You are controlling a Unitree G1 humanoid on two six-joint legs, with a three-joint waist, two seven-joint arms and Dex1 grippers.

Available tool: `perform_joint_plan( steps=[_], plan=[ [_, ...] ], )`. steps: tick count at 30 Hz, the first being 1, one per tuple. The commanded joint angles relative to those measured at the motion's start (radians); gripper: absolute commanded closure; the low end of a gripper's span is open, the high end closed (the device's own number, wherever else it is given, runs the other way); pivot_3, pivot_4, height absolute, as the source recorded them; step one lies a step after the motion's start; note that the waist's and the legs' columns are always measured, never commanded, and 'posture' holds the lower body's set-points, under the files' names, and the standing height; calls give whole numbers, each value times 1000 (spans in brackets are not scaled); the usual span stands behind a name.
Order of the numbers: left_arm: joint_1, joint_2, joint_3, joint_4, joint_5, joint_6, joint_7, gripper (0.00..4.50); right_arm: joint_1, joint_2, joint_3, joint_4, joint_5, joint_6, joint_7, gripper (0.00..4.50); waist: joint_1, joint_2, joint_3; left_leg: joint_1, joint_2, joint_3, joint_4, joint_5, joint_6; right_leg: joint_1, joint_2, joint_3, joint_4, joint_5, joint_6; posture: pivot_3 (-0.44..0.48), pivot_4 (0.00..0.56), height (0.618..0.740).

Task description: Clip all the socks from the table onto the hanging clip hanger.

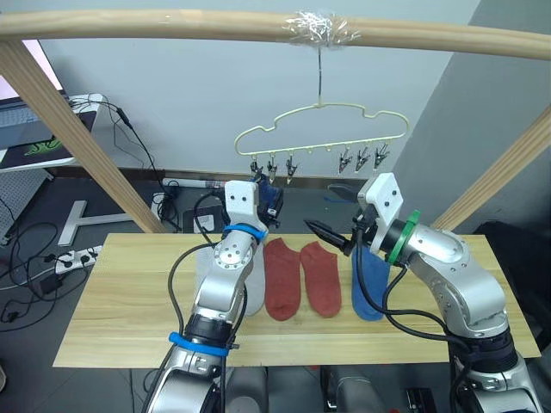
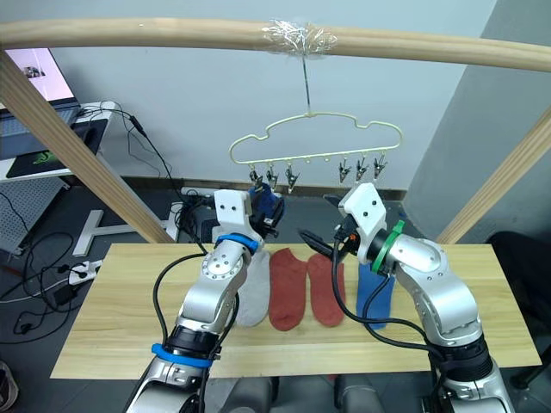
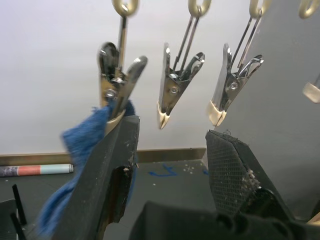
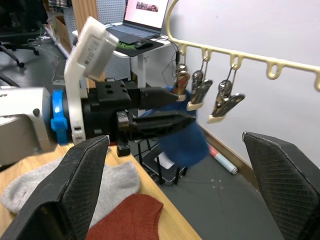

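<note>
Left eye view looks over a pale plank worktop point(image 1: 112, 318) with five socks lying flat on it, each with its long axis running near to far. From left to right they are two light grey socks point(image 1: 252, 288) partly behind the left arm, two rust red socks point(image 1: 281, 280) point(image 1: 321, 277) just beside each other with cuffs toward the far edge, and a blue sock point(image 1: 368, 288) partly hidden by the right arm.

Above the far edge, the clip hanger point(image 1: 320, 126) hangs by its hook from a wooden pole point(image 1: 172, 26), its long axis running left to right and its row of metal clips point(image 3: 176, 85) pointing down.

Raised to the leftmost clips is the left claw point(image 3: 172, 165). Its fingers point(image 3: 235, 165) stand apart, and a second blue sock point(image 3: 85, 145) lies against its left finger, the fabric bunched with its upper end at the leftmost clip point(image 3: 117, 75). Whether the clip already bites the sock I cannot tell. The rest of the sock droops downward.

Level with the hanger's right half is the right claw point(image 4: 185, 185), pointing left toward the left claw, its two fingers spread wide and holding nothing.
</note>
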Motion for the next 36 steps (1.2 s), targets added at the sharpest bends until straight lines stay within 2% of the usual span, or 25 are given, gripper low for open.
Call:
perform_joint_plan(
  steps=[1,13,30,33,36],
  plan=[
    [-33,-9,13,7,20,-44,14,2113,-17,-5,-16,-53,22,-5,-10,0,0,0,0,0,0,0,0,0,0,0,0,0,0,0,0,254,167,740],
    [-74,-32,38,24,58,-89,75,2113,-26,-12,-20,-52,22,-7,-13,0,0,0,-1,1,0,0,1,0,0,1,0,-1,2,1,0,252,165,740],
    [-86,-46,38,24,57,-111,67,2113,-40,-23,-19,-42,27,-5,-9,0,0,-1,-1,2,0,-1,1,0,0,1,0,-1,3,2,-1,251,169,740],
    [-86,-48,37,25,50,-113,59,2690,-42,-27,-18,-41,30,-5,-10,0,0,0,-1,2,0,-1,1,0,0,2,0,-1,3,3,-1,251,169,740],
    [-85,-48,37,24,48,-113,55,3544,-42,-29,-17,-41,33,-5,-13,0,0,-1,-1,2,0,-1,1,0,0,2,0,-1,3,3,-1,251,169,740]
  ],
)
